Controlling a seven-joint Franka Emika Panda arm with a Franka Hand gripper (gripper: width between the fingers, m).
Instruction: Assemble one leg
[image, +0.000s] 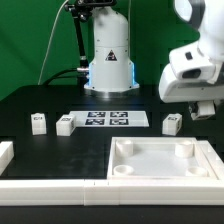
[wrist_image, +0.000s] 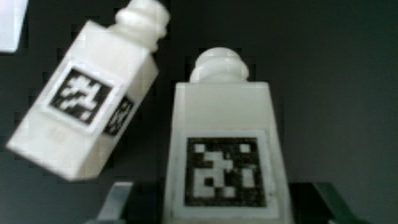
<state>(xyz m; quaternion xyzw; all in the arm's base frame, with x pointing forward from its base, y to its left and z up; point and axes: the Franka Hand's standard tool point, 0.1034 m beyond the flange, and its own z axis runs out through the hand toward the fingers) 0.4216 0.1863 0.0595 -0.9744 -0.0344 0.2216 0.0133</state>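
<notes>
You're at the lift step: the fingers (wrist_image: 134, 205) look to be pinching the leg (wrist_image: 222, 140), though contact is dim. Next, move clear of the neighbouring leg (wrist_image: 86, 100) toward the tray (image: 160, 180).

The black bench (image: 30, 100) carries the marker board (image: 107, 119) at centre. One leg (image: 38, 122) lies at 9 o'clock, a second leg (image: 66, 124) just beside the board's 9 o'clock end and a third leg (image: 171, 123) at 3 o'clock. A white tray (image: 113, 158) sits at 5 o'clock, against a white rail (image: 50, 187) along 6 o'clock.
</notes>
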